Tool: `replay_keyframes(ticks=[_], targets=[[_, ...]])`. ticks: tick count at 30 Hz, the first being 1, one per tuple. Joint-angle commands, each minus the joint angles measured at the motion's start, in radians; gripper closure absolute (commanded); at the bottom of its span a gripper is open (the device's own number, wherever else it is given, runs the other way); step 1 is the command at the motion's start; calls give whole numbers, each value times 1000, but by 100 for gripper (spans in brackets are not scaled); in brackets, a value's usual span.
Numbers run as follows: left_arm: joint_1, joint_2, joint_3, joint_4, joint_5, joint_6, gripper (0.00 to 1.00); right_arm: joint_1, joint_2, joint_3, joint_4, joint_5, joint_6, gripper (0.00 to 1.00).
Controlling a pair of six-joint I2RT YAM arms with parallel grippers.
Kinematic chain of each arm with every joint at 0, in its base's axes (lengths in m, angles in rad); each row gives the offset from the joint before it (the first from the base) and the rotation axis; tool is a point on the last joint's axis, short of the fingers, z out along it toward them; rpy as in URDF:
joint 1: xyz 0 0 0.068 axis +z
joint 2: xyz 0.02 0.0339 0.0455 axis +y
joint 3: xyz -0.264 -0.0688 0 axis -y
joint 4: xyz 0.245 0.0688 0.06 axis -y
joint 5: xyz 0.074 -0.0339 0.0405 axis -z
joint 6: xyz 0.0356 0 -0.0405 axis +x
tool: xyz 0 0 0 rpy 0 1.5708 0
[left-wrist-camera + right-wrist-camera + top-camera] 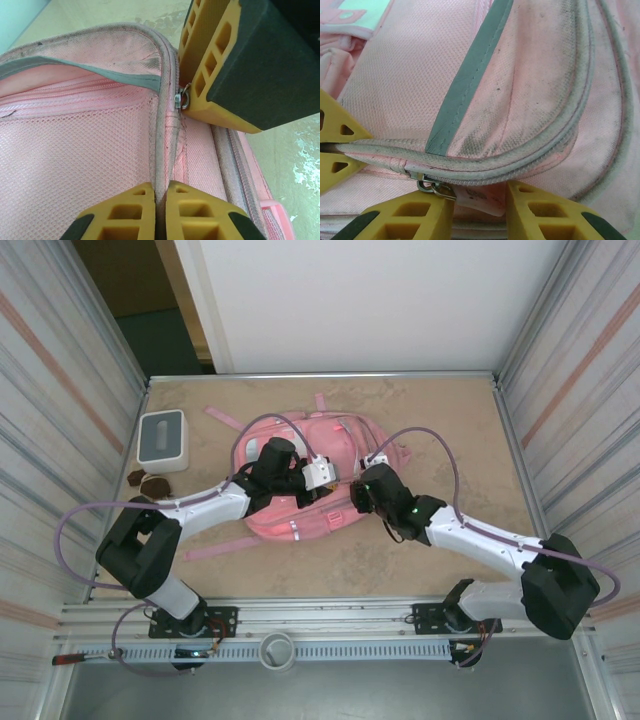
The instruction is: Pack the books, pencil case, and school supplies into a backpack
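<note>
White box with grey top [162, 439] on tan table [450, 430], dark brown lumps [152, 484] just beside it

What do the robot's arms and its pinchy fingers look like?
The left arm and the right arm are white tubes with chunky black joints. A thin purple cable loops along each. The fingers are orange-yellow plastic with hollow cut-out cells and black backs.
</note>
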Motion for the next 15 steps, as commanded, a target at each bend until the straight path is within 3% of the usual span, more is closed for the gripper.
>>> replay_keyframes(ticks=[1, 8, 15], targets=[[-3, -37, 0, 14, 37, -25, 100, -31, -24, -18, 34, -50, -26, 73], [-4, -35, 5, 4, 37, -21, 100, -59, -43, -42, 70, -114, -46, 85], [-1, -47, -2, 3, 29, -19, 100, -80, -72, -49, 35, -85, -55, 100]])
